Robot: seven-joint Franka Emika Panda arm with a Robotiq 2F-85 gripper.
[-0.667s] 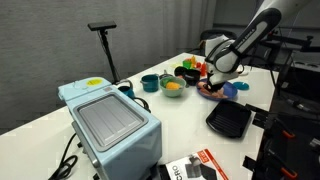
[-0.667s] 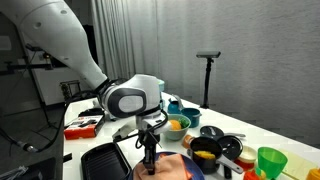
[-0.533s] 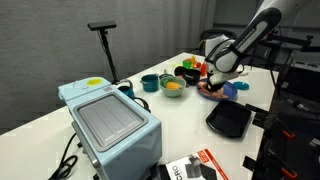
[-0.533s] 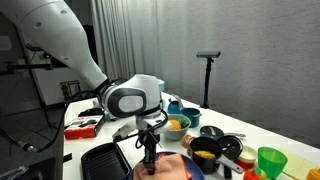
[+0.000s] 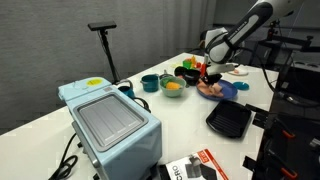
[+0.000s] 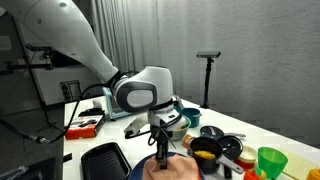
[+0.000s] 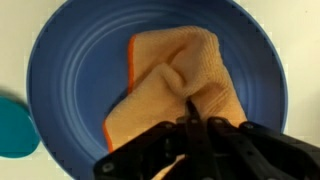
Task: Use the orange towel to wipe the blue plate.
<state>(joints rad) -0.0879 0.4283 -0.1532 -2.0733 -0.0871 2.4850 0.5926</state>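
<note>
shifted sideways and a little upward since the earlier frames, the gripper (image 6: 163,152) now hangs over the blue plate (image 7: 70,80). its jaws are pressed together, the tips meeting just over the orange towel (image 7: 178,75) (whether they pinch any cloth, i cannot tell). the towel lies rumpled on the plate, inside the rim, with a raised fold near its centre. in an exterior view the plate sits on the white table (image 5: 180,120), near a black tray (image 5: 230,120). a teal round thing (image 7: 10,125) shows beside the plate's edge in the wrist view.
</note>
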